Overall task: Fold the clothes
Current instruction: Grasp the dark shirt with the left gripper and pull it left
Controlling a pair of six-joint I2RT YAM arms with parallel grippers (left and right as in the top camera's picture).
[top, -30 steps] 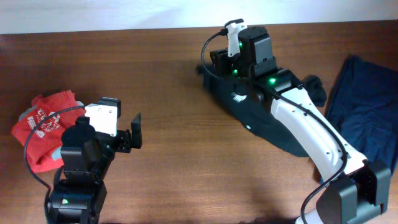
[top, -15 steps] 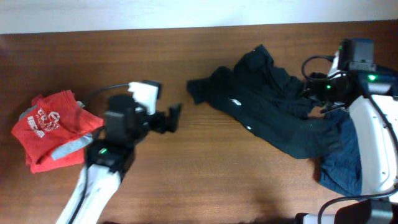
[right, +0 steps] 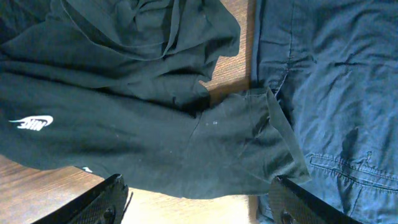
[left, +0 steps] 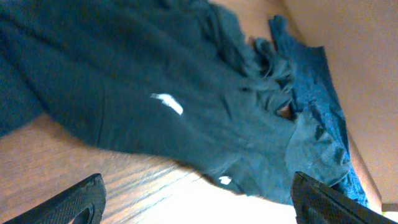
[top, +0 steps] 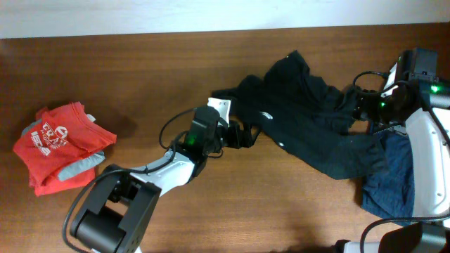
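Note:
The dark-teal shirt (top: 309,123) lies crumpled and spread at centre-right of the table, its tiny white logo (top: 266,114) facing up. My left gripper (top: 244,135) is open and empty, low at the shirt's left edge. In the left wrist view the shirt (left: 155,81) fills the frame above the open fingers (left: 202,205). My right gripper (top: 362,107) is open and empty above the shirt's right end. The right wrist view shows the shirt (right: 143,143) beside the navy garment (right: 336,93), above the open fingers (right: 199,202). The navy garment (top: 394,183) lies at the right, partly under the shirt. The red tee (top: 60,144) lies at the far left.
The wooden table (top: 140,77) is bare between the red tee and the shirt. The white wall edge runs along the back. The right arm's white links (top: 429,154) lie over the navy garment at the right edge.
My left arm has reached right, from near the red tee to the shirt's left edge. My right arm swung off the shirt to the right a second ago and has since barely moved.

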